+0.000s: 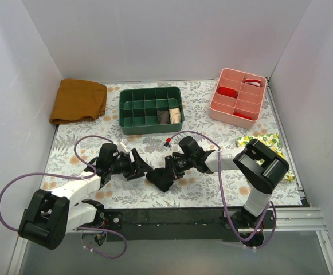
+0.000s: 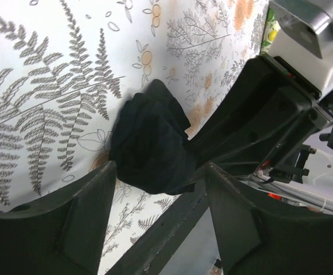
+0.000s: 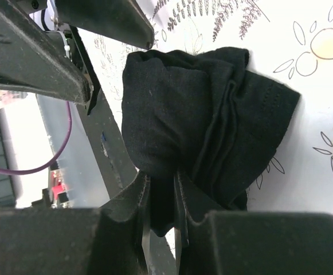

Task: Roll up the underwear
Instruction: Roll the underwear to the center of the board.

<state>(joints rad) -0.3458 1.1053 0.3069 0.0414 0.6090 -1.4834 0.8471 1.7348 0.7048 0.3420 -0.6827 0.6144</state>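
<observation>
**Right pincer point(image 3: 160, 197) nipped on the underwear point(image 3: 200, 120), left pincer point(image 1: 142, 166) wide**

The underwear is a bunched black bundle near the front edge of the worktop point(image 1: 212, 189), close to the black rail point(image 1: 172, 216) that carries both arm bases. My right pincer is narrow, with a fold of the fabric caught between its fingers. My left pincer stands wide with nothing in it, its fingertips just beside the bundle on the other side. Between the bundle and the trays behind it I see a stretch of bare surface.

The worktop has a fern-and-flower printed cover, boxed in by white walls on three sides.

A green tray point(image 1: 133, 107) sits at the middle rear; two neighbouring compartments hold one dark roll and one pale roll. A pink tray point(image 1: 228, 74) at the rear right has red items in some sections. A brown cloth point(image 1: 77, 100) lies folded at the rear left, and a lemon-print cloth point(image 1: 267, 140) lies at the right edge, partly under my right arm.
</observation>
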